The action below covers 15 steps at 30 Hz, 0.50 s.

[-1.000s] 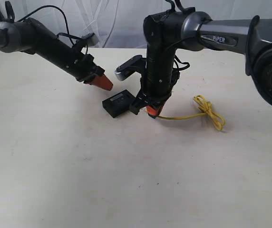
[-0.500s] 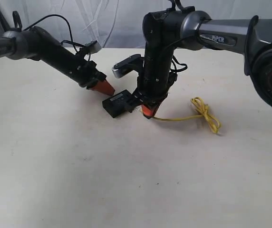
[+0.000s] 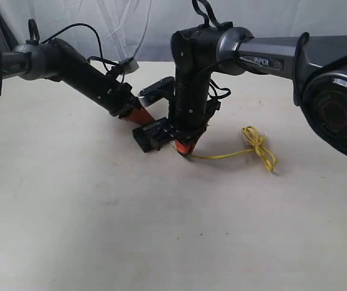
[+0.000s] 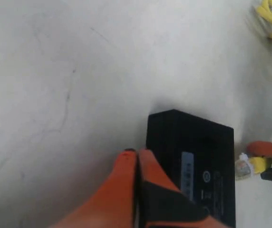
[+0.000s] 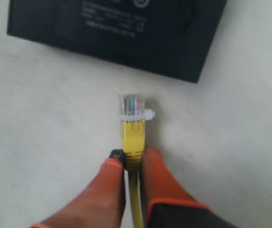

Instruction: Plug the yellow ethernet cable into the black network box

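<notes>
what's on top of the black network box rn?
Top of the flat black plastic network box: a small grey-white label and faint print. The shut, orange-tipped left gripper hangs over one edge and hides part of the top; contact unclear.

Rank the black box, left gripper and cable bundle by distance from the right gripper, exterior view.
1. black network box, just left of the right gripper.
2. left gripper, at the box's far side.
3. yellow ethernet cable's looped bundle, off right.

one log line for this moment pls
right gripper: shut on yellow ethernet cable behind plug | plug: short of black network box, not inserted | left gripper: shut, at box edge
</notes>
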### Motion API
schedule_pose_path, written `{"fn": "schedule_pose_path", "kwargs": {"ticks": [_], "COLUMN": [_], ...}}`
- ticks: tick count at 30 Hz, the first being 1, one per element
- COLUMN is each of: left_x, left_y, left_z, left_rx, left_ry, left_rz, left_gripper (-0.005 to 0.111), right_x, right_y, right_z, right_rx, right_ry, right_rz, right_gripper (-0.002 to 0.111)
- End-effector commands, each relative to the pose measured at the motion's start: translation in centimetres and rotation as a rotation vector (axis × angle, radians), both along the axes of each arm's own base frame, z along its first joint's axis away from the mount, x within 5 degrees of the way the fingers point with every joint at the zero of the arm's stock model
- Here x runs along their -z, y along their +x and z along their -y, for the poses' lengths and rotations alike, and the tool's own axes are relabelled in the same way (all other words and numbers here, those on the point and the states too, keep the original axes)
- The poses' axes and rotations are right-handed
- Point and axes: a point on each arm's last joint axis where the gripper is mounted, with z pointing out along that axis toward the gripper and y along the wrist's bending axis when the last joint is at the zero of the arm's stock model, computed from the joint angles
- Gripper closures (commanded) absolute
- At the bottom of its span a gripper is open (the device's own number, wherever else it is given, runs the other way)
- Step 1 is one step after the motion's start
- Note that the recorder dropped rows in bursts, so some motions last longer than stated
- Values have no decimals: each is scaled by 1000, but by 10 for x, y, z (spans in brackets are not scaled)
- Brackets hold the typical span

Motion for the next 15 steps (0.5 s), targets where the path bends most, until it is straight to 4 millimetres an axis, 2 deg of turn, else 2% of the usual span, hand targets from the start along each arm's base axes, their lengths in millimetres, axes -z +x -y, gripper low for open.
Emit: {"fn": "schedule_pose_path", "kwargs": {"ticks": [1, 15], "left_x": [3, 2], "left_y": [-3, -5], "left_z": [1, 2], "left_rx": [30, 33], "left_ry": [2, -14], "left_rz": [-24, -40], "left_gripper": [107, 107], "right_x": [-4, -4], "right_y": [5, 9], "right_z": [-1, -3], "right_rx": [49, 47], "right_ry": [18, 37], "right_rz": [41, 86], "right_gripper": [109, 109]}}
